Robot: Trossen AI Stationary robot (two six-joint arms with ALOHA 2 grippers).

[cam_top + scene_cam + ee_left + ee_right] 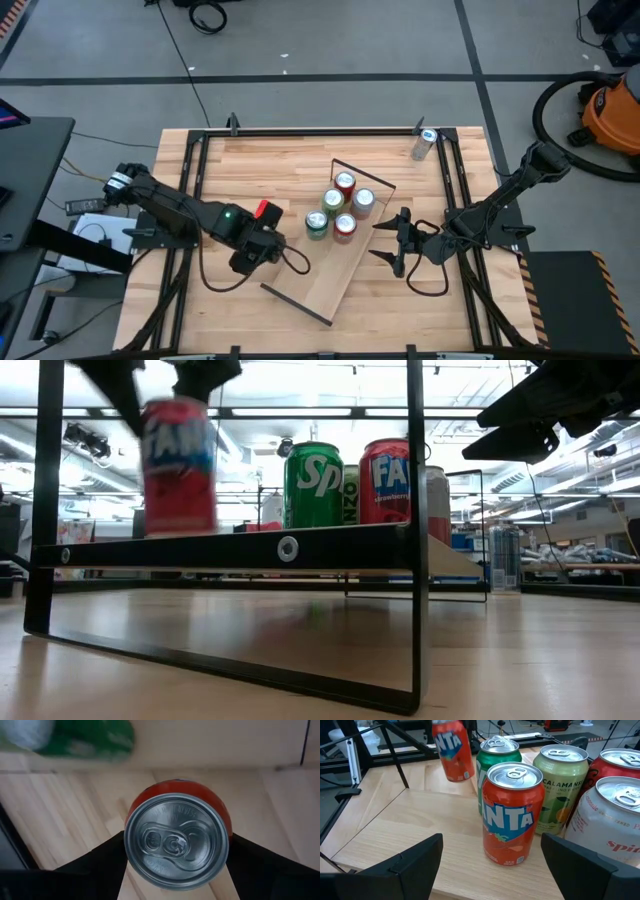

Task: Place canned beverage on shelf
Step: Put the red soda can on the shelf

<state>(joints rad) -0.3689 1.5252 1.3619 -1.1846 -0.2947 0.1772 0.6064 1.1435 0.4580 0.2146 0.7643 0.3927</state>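
Left gripper (268, 222) pinches a red Fanta can (178, 465) above the shelf (300, 292), at nine o'clock from the standing cans (340, 210); its arm stretches low. Right gripper (385, 243) waits spread at three o'clock.

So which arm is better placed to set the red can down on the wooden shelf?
The left. Its gripper is shut on the red aluminium can, held above the light-wood shelf board. The right gripper is open and empty, beside the standing cans.
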